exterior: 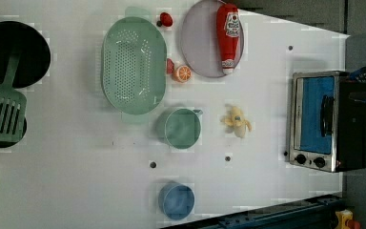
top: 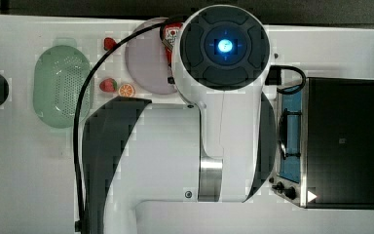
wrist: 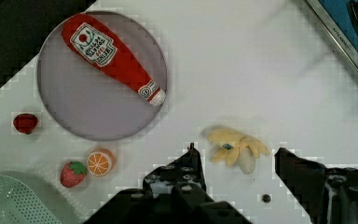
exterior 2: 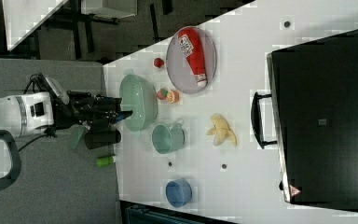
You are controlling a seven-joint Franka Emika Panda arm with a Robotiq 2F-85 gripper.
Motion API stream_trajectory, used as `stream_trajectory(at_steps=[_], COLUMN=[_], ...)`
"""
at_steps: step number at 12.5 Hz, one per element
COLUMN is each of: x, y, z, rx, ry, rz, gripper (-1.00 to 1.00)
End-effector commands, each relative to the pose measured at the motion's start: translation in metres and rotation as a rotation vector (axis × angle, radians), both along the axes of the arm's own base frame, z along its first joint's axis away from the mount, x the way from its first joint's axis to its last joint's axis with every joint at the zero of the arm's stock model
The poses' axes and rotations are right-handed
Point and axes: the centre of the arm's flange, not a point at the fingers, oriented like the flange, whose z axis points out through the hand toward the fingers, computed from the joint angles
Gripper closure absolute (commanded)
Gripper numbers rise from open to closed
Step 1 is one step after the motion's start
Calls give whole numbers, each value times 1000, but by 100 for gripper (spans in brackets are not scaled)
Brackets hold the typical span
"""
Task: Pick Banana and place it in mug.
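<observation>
Step in hand: the approach, as I judge it. The end effector (wrist: 235, 179) hangs above the white worktop (exterior: 267, 71) with its two dark fingers spread wide and nothing between them; in the wrist view the banana (wrist: 235, 148) lies just beyond the fingertips, in line with the gap.

Next move: it likely calls for a descent so the fingers straddle the banana's body, then a close, a lift, and a short carry to the mug (exterior: 182, 128).

Banana, look: a small toy, pale yellow with cream-white peel flaps splayed out at one end and a small dark sticker on its middle. It lies flat. The soft, uneven shape could slip if pinched at a flap instead of the body.

Banana, place: out on the open middle of the worktop, between the mug and the toaster oven (exterior: 321, 119) that stands at one edge, apart from both.

Mug: sage green, round, upright and seemingly empty, with a small side handle. Its mouth looks wider than the banana.

Nearby: a purple plate (exterior: 198, 47) holding a toy ketchup bottle (exterior: 228, 36), an orange slice (exterior: 182, 73), a green colander (exterior: 133, 64) and a blue cup (exterior: 176, 200).
</observation>
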Motion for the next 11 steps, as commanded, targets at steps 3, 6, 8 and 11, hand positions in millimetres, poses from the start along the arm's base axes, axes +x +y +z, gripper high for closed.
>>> stream_trajectory(at_steps=[3,6,8,11], x=[-93,-86,-76,-58], y=[-14,-11,-11,-12], z=[3,-16,-43,-99], rx=[-3,-6,-3,6], ry=[17,47,72,112], rz=[-100,42,195,385], gripper=[-99,-100,-100,-100])
